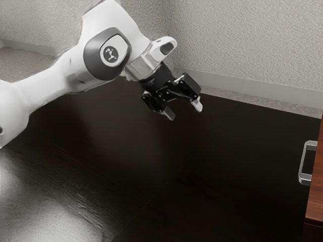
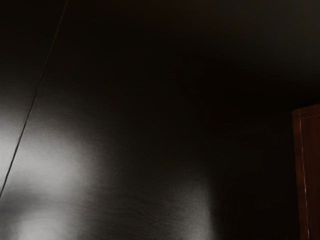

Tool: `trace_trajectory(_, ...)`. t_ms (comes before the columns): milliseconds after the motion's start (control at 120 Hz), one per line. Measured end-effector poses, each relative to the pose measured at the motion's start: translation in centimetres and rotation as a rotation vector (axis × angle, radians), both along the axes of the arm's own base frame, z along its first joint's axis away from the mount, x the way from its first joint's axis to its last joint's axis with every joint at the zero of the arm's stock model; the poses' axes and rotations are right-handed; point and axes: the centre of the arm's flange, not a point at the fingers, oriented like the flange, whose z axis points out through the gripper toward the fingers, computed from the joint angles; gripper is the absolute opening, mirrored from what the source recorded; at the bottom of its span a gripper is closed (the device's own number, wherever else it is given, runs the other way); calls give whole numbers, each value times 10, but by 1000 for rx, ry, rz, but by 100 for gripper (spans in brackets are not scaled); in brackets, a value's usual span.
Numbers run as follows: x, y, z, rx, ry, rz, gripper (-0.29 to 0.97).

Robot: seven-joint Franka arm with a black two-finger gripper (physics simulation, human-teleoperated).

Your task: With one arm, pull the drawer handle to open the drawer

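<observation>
A silver U-shaped drawer handle [image 1: 306, 163] sticks out from a reddish-brown wooden drawer front [image 1: 316, 194] at the exterior view's right edge. My black gripper [image 1: 183, 110] hangs in the air well to the left of the handle and higher than it, its two pale-tipped fingers spread apart with nothing between them. In the wrist view a strip of the red-brown cabinet [image 2: 306, 170] shows beyond the dark tabletop.
A dark glossy tabletop [image 1: 151, 171] with a thin seam spreads under the arm. A pale textured wall [image 1: 242, 35] with a baseboard runs along the back. The white arm [image 1: 65, 70] comes in from the exterior view's left.
</observation>
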Motion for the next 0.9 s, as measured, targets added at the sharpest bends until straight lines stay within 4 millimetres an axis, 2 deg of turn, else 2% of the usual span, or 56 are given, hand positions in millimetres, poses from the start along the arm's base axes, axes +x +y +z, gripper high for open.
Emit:
trace_trajectory(83,3,-25,-11,-35,4,-25,68)
trace_trajectory(233,-8,-63,-44,-66,51,-65,68)
trace_trajectory(383,-10,-107,-42,-77,11,-114,68)
trace_trajectory(483,-10,-127,-39,-90,-17,-132,68)
trace_trajectory(583,-8,-151,-44,-111,-30,-150,68)
trace_trajectory(708,-6,-170,-53,-132,-34,-160,68)
trace_trajectory(900,4,-186,-63,-166,-44,-157,68)
